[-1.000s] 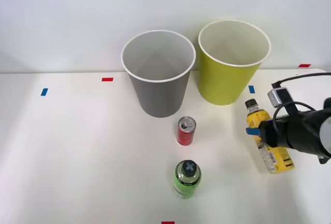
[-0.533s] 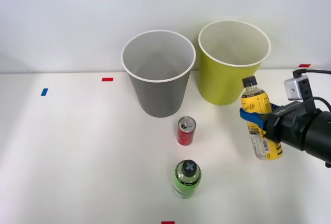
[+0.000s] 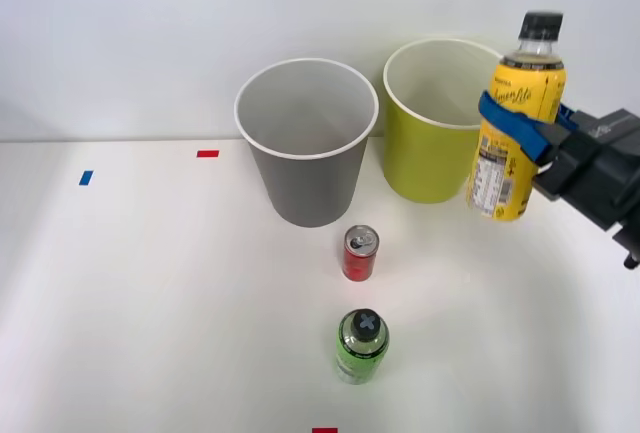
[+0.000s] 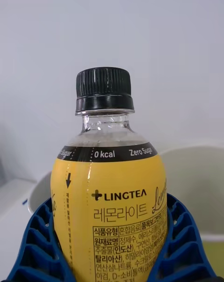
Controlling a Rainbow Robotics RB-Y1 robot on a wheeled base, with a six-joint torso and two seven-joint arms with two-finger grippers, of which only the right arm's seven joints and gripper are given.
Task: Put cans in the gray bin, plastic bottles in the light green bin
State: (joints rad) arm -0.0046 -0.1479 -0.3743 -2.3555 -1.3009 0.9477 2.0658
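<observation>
Two bins stand side by side at the back of the white table (image 3: pixel 150 283) — the gray bin (image 3: pixel 306 168) on the left and the light green bin (image 3: pixel 432 158) just to its right, each upright with its white rim up. One red can (image 3: pixel 359 253) stands upright in front of the gray bin, silver top showing. One green bottle (image 3: pixel 361 347) stands nearer the camera, just in front of the can. One plastic bottle (image 3: pixel 517 123) with a yellow label and black cap is off the table, clamped upright in the right gripper (image 3: pixel 525 133), whose blue ribbed fingers (image 4: pixel 179 244) press against both sides of the label. In the front view the bottle overlaps the green bin's right edge, its cap above the rim. The wrist view shows the cap (image 4: pixel 104 90), the clear neck, and the pale rims of the bins behind it.

A second ago the bottle lay on the table to the right, below the green bin, with the gripper already closed around it; half a second ago it was lifted a little and tilted. Now it is much higher and nearly upright — the can, the green bottle and both bins have not shifted.
</observation>
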